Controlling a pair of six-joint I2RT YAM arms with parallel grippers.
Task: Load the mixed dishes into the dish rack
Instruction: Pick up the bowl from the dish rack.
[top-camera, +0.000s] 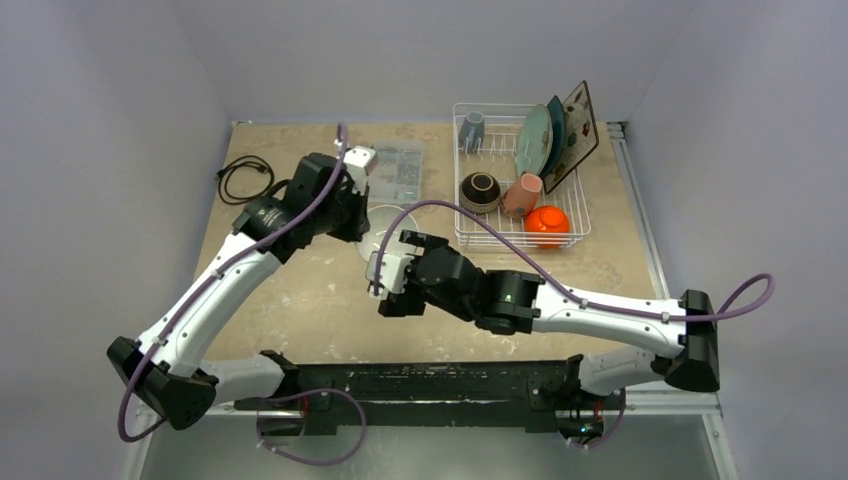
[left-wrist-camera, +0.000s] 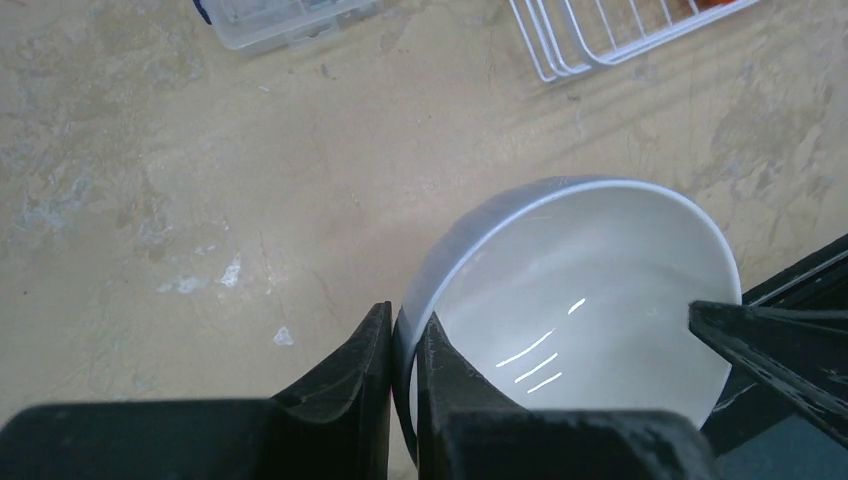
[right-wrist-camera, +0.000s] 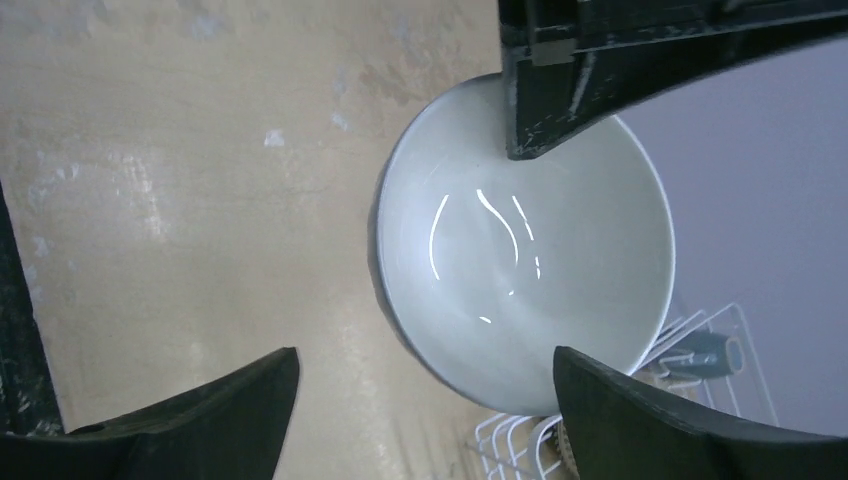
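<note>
- Grips rim of round white glossy bowl (left-wrist-camera: 580, 300) with left pincer (left-wrist-camera: 405, 320), jaws nearly together, one finger inside the wall, one outside.
- Holds right pincer (right-wrist-camera: 425, 352) spread wide, one finger over same bowl, one outside it, gripping nothing.
- Puts bowl over tan desk (top-camera: 300, 290), between both pincers, near left side of white wire dish rack (top-camera: 510, 243); cannot tell if lifted or resting.
- Shows in rack: grey-blue mug (top-camera: 472, 128), brown bowl (top-camera: 480, 191), salmon-pink mug (top-camera: 522, 194), orange bowl (top-camera: 547, 224).
- Also upright at back right of rack: round pale green plate (top-camera: 533, 140), round dark teal plate (top-camera: 555, 135), square cream floral plate (top-camera: 580, 125).
- Leaves clear plastic compartment box (top-camera: 397, 168) behind bowl, left of rack.
</note>
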